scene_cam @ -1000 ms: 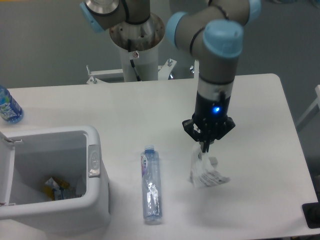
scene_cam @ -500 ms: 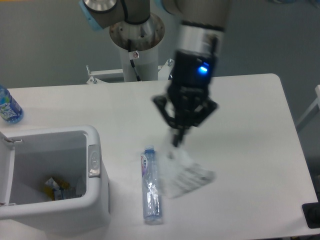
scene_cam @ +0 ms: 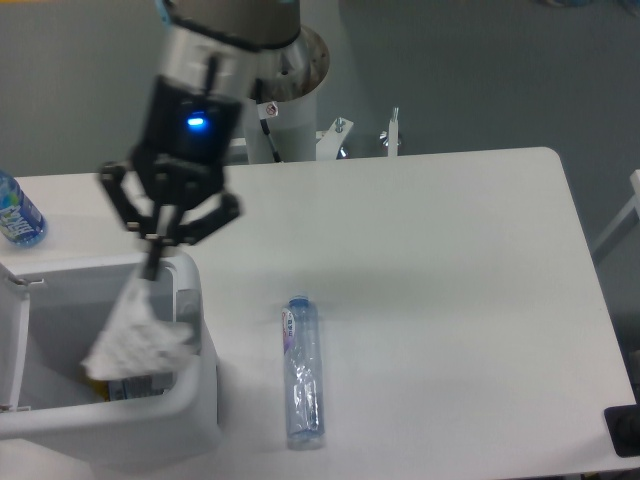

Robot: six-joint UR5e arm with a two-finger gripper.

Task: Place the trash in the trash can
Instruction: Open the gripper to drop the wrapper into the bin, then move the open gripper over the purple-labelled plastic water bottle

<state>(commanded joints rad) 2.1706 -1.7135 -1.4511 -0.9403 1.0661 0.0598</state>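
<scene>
My gripper (scene_cam: 154, 268) hangs over the right part of the white trash can (scene_cam: 196, 400) and is shut on the top of the white plastic packet (scene_cam: 135, 337). The packet dangles below the fingers, over the can's opening. The long slim clear bottle (scene_cam: 303, 368) with a purple-blue label lies flat on the table, to the right of the can. A grey latch plate (scene_cam: 187, 310) shows on the can's right wall.
A stouter blue-tinted bottle (scene_cam: 17, 213) stands at the table's left edge, behind the can. Some yellow and dark scraps (scene_cam: 112, 384) lie at the bottom of the can. The robot's base column (scene_cam: 280, 100) rises behind the table.
The arm has swung left across the table, carrying the packet from right of the slim bottle to above the trash can. The bottle has stayed where it was.
</scene>
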